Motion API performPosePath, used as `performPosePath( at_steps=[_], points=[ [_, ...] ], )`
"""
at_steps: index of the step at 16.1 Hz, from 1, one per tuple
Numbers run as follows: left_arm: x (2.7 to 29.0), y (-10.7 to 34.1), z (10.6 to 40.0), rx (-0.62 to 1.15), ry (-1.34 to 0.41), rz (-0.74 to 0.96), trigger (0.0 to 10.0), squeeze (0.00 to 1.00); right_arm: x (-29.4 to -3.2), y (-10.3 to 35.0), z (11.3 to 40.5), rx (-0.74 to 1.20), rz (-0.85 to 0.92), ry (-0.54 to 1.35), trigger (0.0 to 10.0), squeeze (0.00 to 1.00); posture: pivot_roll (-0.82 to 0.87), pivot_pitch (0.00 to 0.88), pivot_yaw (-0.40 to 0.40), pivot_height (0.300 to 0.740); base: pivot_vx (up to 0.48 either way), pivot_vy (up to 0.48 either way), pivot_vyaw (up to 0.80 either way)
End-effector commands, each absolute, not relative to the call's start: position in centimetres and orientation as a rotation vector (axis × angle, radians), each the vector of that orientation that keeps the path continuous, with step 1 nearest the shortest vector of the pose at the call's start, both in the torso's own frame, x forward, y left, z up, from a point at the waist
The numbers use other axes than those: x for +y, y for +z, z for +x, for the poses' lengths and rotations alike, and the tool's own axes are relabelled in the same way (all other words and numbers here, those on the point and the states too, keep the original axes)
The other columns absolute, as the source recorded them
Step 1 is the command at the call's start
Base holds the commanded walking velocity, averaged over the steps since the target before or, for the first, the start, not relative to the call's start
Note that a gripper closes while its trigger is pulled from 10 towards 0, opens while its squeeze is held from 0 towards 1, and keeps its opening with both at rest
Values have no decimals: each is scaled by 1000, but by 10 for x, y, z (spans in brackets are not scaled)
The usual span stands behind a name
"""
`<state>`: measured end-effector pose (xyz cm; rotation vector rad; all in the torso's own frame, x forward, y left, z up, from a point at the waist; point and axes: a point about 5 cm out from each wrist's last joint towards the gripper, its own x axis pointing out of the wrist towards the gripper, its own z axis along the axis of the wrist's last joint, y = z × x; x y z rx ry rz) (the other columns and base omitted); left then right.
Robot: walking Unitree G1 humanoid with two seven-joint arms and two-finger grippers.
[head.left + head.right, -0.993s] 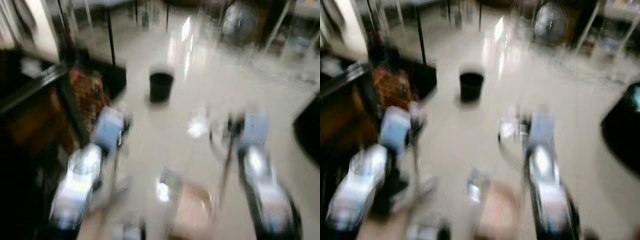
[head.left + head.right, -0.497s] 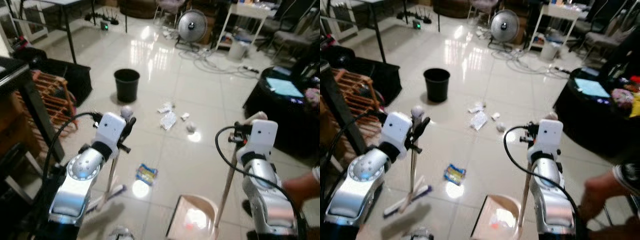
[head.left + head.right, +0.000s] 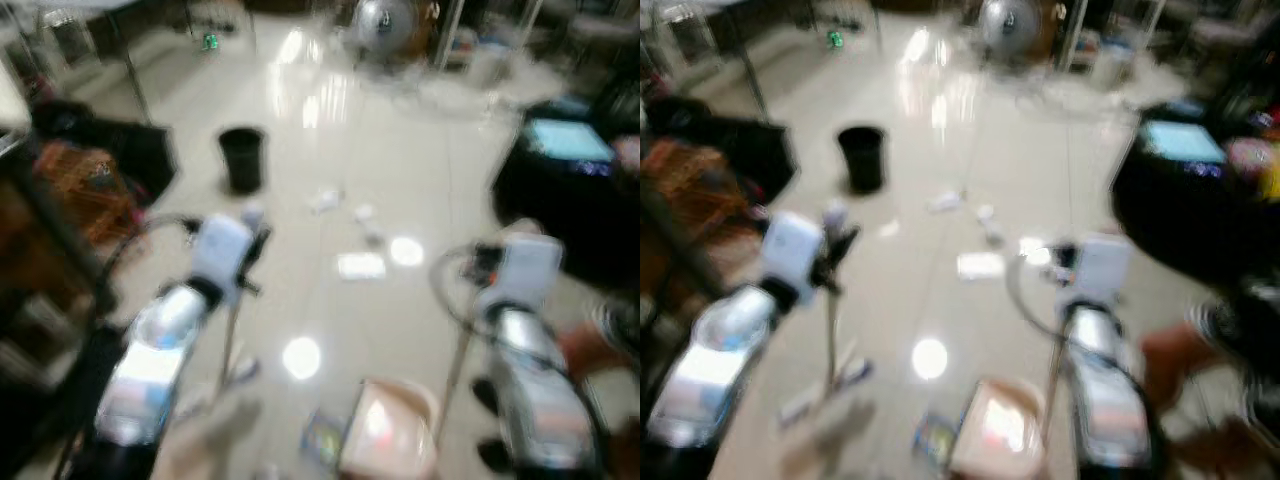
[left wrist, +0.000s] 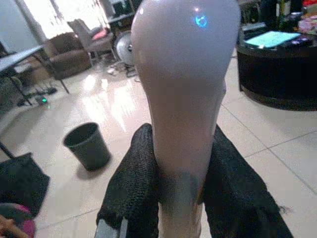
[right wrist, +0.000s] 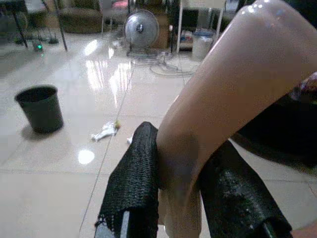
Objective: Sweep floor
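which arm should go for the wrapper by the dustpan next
Left, probably. Its gripper holds the broom handle, and the wrapper lies just left of the dustpan that the right gripper holds.

A glossy, pale tiled floor (image 3: 420, 180) is seen from above, somewhat blurred, with bright light reflections on it. A black bin (image 3: 242, 159) stands upright on the tiles toward the far left. Scraps of crumpled white paper (image 3: 325, 200) are scattered near the middle, and a flatter white piece (image 3: 361, 265) lies nearer, beside a round glare spot. A small blue and yellow wrapper (image 3: 322, 438) lies close in, just beside a pale pink dustpan (image 3: 388, 430) resting on the floor. A brush head (image 3: 825, 388) is set on the tiles to the left. A fan (image 5: 141, 29) and loose cables (image 5: 158, 62) are placed on the floor at the far end.
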<state>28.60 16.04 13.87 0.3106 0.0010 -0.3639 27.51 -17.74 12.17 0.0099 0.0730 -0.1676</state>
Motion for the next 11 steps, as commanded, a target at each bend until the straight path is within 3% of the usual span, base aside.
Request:
performPosePath(
  at_steps=[1,11],
  points=[
    [154,153,289,-65,-376,334,10000,0,-185,127,275,48,17,-197,10000,0,92,0,-17,740,0,0,0],
    [153,156,292,-94,-359,345,10000,0,-180,128,278,35,-29,-176,10000,0,101,0,-27,740,0,0,0]
  ],
)
